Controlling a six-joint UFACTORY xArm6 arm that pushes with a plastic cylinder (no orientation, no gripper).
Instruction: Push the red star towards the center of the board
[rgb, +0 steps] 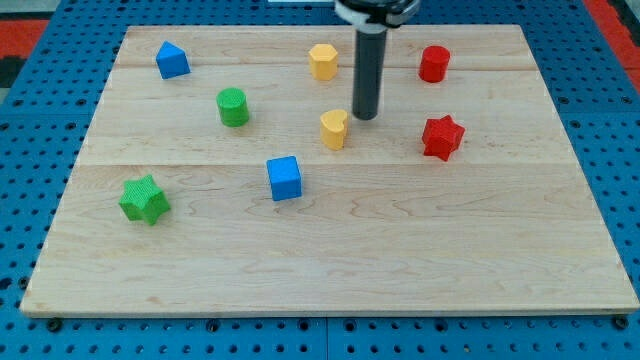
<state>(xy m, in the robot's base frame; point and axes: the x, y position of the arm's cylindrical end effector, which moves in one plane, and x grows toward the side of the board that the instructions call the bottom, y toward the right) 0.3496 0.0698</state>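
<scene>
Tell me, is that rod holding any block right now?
Nothing is held. My tip stands free, just right of the yellow block and left of the red star.

Lab or robotics test bench. Pale wooden board as the surface (330, 260), lying on a blue perforated pegboard base (40, 330) that shows on all sides of it. Dark rod tool (365, 116) hangs from above at the view's top. Small coloured blocks scattered around the tool, no household clutter.
</scene>
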